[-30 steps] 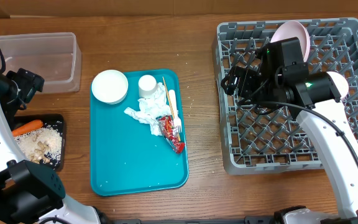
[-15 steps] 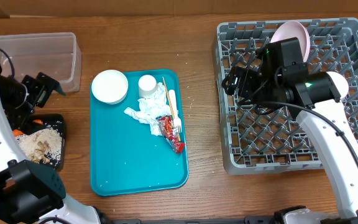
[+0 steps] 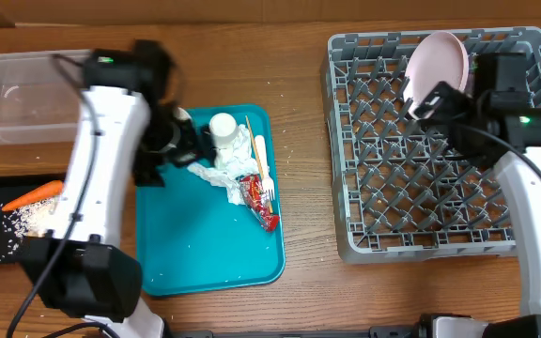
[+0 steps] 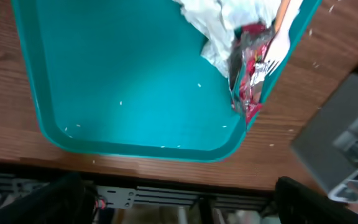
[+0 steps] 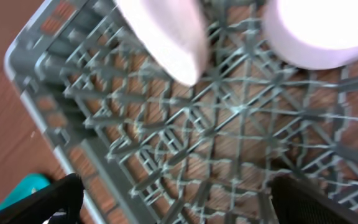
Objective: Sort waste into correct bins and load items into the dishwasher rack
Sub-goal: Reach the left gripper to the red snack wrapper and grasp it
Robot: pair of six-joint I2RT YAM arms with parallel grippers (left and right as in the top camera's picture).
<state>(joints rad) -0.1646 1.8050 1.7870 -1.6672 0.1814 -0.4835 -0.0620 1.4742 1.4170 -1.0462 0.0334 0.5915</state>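
Your left gripper hangs above the teal tray, jaws spread wide, holding nothing; your right gripper likewise above the grey rack.

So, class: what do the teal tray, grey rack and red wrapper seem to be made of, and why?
Teal tray: likely plastic, smooth and glossy, with moulded rounded corners.
Grey rack: probably matte moulded plastic, given its uniform lattice.
Red wrapper: thin foil or film; it crinkles and glints.
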